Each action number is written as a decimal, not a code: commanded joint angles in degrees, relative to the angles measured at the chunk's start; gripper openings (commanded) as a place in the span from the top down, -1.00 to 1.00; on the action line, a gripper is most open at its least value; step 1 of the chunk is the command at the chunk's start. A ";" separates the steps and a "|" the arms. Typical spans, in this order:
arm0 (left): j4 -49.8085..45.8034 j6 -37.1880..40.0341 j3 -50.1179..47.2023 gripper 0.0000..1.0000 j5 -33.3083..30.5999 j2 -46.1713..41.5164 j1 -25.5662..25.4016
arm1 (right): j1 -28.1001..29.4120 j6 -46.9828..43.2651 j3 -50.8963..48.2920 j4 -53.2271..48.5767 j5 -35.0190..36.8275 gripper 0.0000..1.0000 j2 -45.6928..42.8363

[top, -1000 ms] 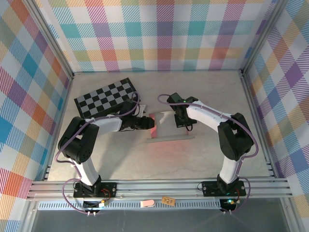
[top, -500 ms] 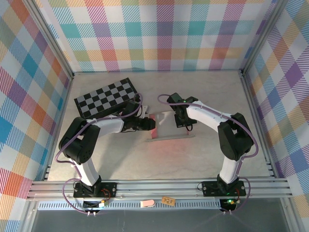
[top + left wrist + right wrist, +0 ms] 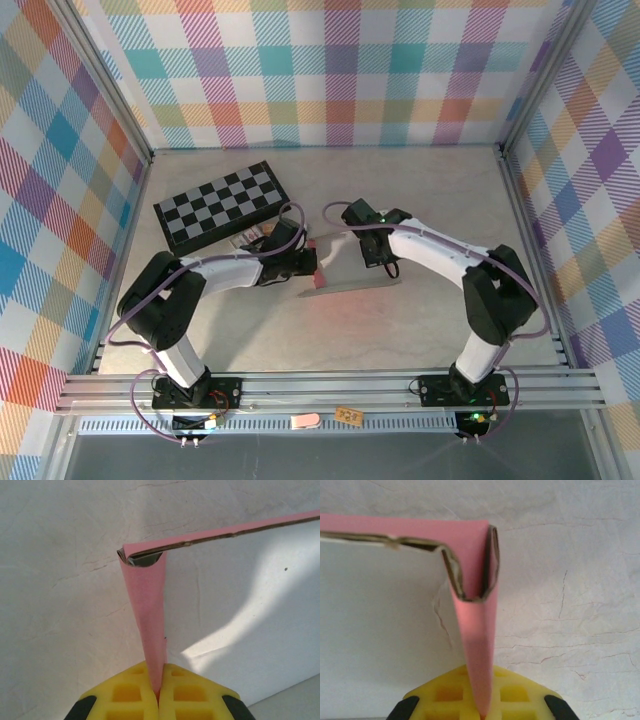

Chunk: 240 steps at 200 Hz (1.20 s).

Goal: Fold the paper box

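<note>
I hold the paper box (image 3: 352, 268) mid-table (image 3: 430, 200), near the checkered board (image 3: 220, 205). My left hand (image 3: 159, 677) is pinched tight on one pink end flap and my right hand (image 3: 481, 682) on the other, both flaps bent up from the base panel. I judge it partly done, since the side walls and tucks look left to do. The card carries no writing, and the tag (image 3: 348, 413) on the front rail is too small to read.

checkered board (image 3: 220, 205), pale table (image 3: 420, 320), plaid walls (image 3: 330, 70)
</note>
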 commanded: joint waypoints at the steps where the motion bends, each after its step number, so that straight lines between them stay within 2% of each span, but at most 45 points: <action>1: 0.75 -2.20 -3.00 0.72 -0.93 -0.10 -0.69 | 1.72 -1.21 -1.09 5.23 0.80 1.00 -3.49; 18: 2.42 -2.38 -2.84 0.64 1.91 1.07 -0.26 | 1.84 -1.10 -1.43 5.19 0.89 1.00 -4.13; 50: 3.99 -2.83 -2.64 0.65 3.37 2.87 -0.19 | 2.18 -0.50 -2.35 5.53 0.79 1.00 -5.83; 58: 4.00 -2.83 -2.68 0.67 3.38 3.18 -0.24 | 2.24 -0.48 -2.49 5.44 0.89 1.00 -6.00; 81: 3.67 -2.50 -2.67 0.88 3.27 3.20 -0.19 | 2.29 -0.49 -2.49 5.16 1.02 1.00 -6.23; 101: 1.98 -2.09 -2.18 0.90 2.26 3.45 -0.47 | 2.37 -0.41 -2.46 5.26 1.15 1.00 -6.48; 131: -2.31 -1.63 -2.25 0.70 -2.62 2.72 -1.30 | 2.64 -0.37 -2.45 5.26 1.51 1.00 -6.56; 154: -2.51 -2.05 -3.41 0.65 -2.71 2.50 -1.30 | 2.68 -0.33 -3.01 5.79 1.54 1.00 -7.18; 176: -0.05 -3.33 -4.87 0.47 -2.17 2.20 -1.24 | 2.66 -0.50 -4.64 7.74 0.82 1.00 -8.29; 213: 3.78 -4.57 -5.77 0.48 -0.34 3.34 -1.21 | 2.64 0.18 -7.05 8.75 0.42 1.00 -9.02; 240: 5.75 -5.47 -6.08 0.57 0.67 4.26 -1.21 | 2.64 0.36 -7.19 8.93 0.03 1.00 -9.01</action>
